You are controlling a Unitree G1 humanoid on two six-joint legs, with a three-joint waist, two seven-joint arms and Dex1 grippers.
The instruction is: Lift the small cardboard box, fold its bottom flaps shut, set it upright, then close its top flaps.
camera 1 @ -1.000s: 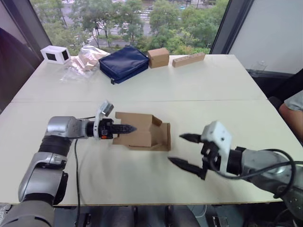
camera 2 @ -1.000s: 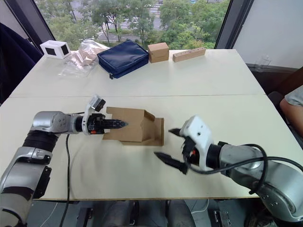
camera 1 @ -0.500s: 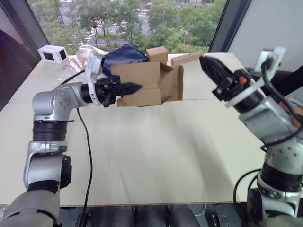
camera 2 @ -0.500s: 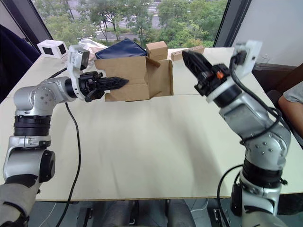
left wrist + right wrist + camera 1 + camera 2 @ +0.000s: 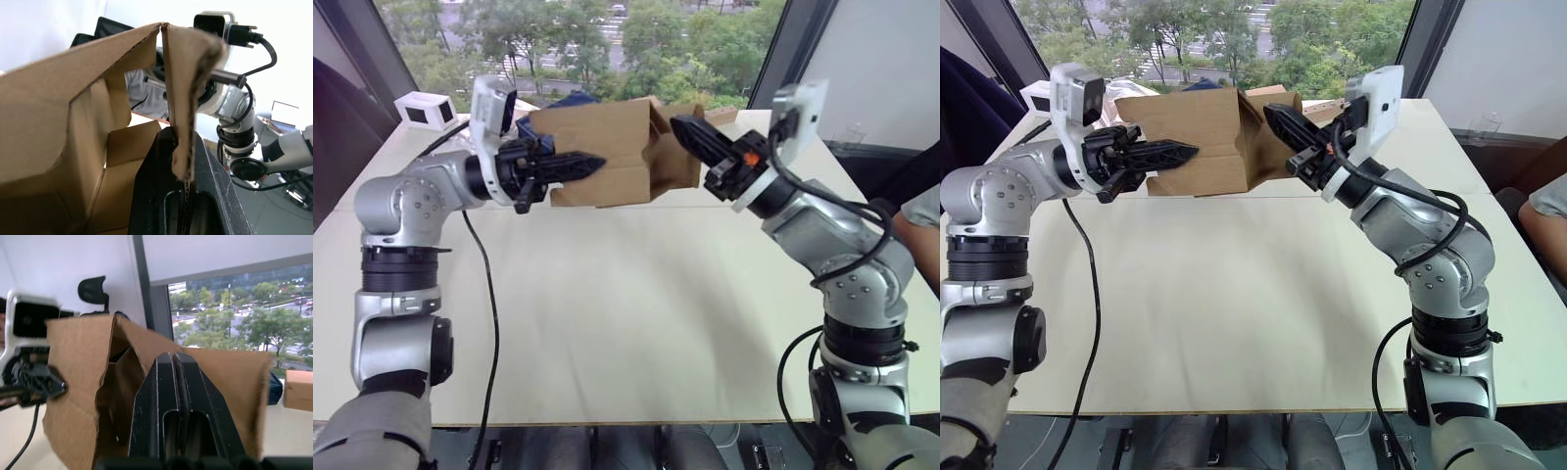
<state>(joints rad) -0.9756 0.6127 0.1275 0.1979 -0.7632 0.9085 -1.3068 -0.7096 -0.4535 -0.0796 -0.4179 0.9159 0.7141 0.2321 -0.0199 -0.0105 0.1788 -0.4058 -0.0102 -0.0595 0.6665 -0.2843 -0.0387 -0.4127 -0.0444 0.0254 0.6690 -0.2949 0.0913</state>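
Observation:
The small cardboard box [image 5: 607,137] hangs in the air above the far half of the table, lying on its side. My left gripper [image 5: 595,163] is shut on its near side wall, and the left wrist view shows the fingers [image 5: 161,161] pinching that cardboard edge. The flaps [image 5: 677,166] at the box's right end stand open. My right gripper [image 5: 679,125] is shut with nothing between its fingers, and its tip rests against those flaps at the upper right corner. In the right wrist view the closed fingers [image 5: 161,382] lie in front of a brown flap [image 5: 230,382].
The pale table [image 5: 636,313] lies below both arms. At its far edge stand a white box with dark panels [image 5: 429,111], a second small brown box [image 5: 1271,93] and a tan block [image 5: 724,114], partly hidden. A person sits at the right edge [image 5: 927,209].
My left gripper has raised the box from the table to well above it. My right gripper has shut, swung up from the near right and come in against the box's right-end flaps.

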